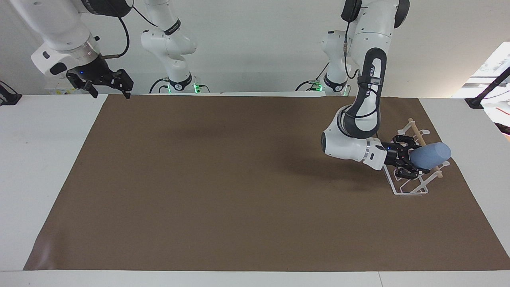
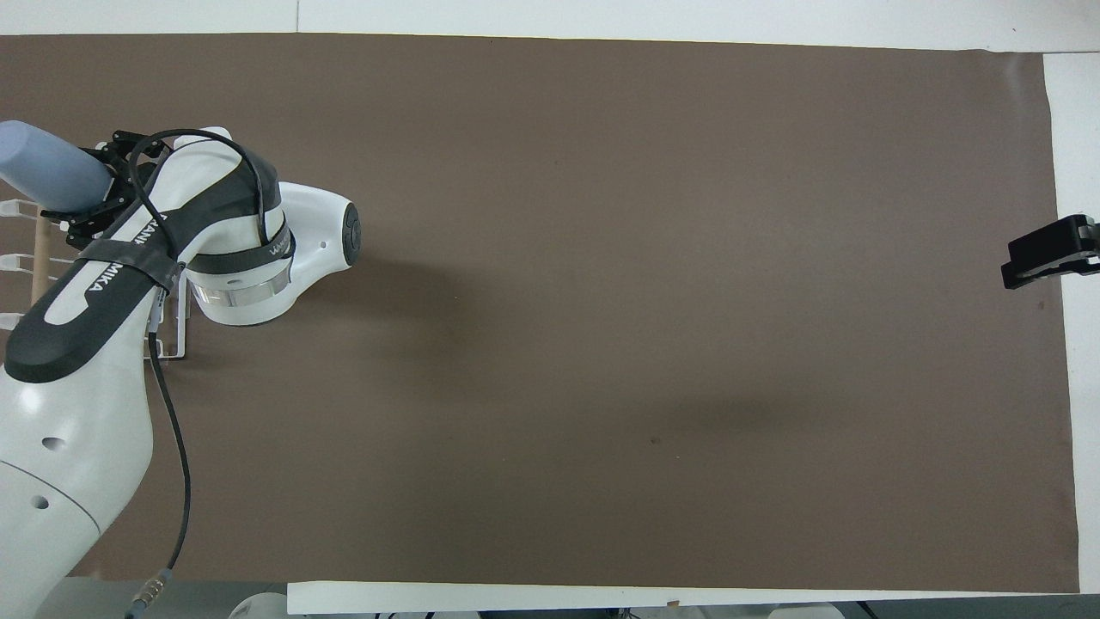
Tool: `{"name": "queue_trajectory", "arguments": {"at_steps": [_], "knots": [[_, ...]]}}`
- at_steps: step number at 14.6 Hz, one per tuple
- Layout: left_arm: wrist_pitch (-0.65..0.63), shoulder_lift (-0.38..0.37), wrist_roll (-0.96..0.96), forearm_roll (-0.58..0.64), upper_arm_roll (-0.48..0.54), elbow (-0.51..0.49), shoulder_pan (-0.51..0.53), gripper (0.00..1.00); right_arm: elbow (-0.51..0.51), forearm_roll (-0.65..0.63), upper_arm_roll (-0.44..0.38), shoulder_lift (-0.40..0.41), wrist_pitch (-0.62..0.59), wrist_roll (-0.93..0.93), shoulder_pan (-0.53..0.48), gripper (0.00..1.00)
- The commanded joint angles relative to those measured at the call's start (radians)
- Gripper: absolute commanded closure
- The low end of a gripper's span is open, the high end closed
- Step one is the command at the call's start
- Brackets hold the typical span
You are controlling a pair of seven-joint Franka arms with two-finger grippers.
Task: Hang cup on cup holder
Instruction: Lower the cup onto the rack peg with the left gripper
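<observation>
Cup (image 1: 431, 155) gripped on its side by left hand (image 1: 407, 162), over cup holder (image 1: 410, 187) near counter's left-arm edge. Placement step; next needs mouth lowered onto 1 prong. Right hand (image 1: 107, 81) waits, open.

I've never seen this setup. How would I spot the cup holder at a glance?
Find the brown mat and follow it to the left arm's end. There a white wire rack, the cup holder, stands under the left gripper, which holds the blue cup. Its looped prongs and wooden dowel mark it out.
</observation>
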Motion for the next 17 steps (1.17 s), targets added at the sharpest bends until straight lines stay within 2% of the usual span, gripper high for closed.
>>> {"name": "queue_trajectory", "arguments": {"at_steps": [1,6,9,10,11,13,14,17], "knots": [[-0.009,0.024,-0.03,0.02,-0.007,-0.012,0.023,1.0,-0.01,0.019,0.003,-0.01,-0.009,-0.024,-0.01,0.0],[0.02,0.028,-0.033,0.017,-0.012,-0.02,0.03,1.0,-0.015,0.019,0.003,-0.016,-0.009,-0.042,-0.01,0.0],[0.041,0.027,-0.036,0.006,-0.013,-0.03,0.03,0.99,-0.06,0.019,0.002,-0.042,-0.006,-0.039,-0.018,0.0],[0.047,0.027,-0.036,0.006,-0.013,-0.033,0.03,0.88,-0.076,0.019,0.0,-0.05,0.003,-0.039,-0.019,0.0],[0.05,0.027,-0.036,0.005,-0.013,-0.035,0.031,0.68,-0.08,0.019,-0.001,-0.052,0.017,-0.039,-0.019,0.0],[0.072,0.028,-0.031,-0.003,-0.015,-0.03,0.031,0.18,-0.08,0.019,-0.003,-0.052,0.02,-0.039,-0.03,0.0],[0.099,0.028,-0.022,-0.003,-0.013,-0.026,0.031,0.0,-0.08,0.019,-0.003,-0.052,0.017,-0.039,-0.029,0.0],[0.113,0.028,0.016,-0.004,-0.013,-0.024,0.028,0.0,-0.08,0.019,-0.003,-0.052,0.014,-0.039,-0.019,0.0]]}}
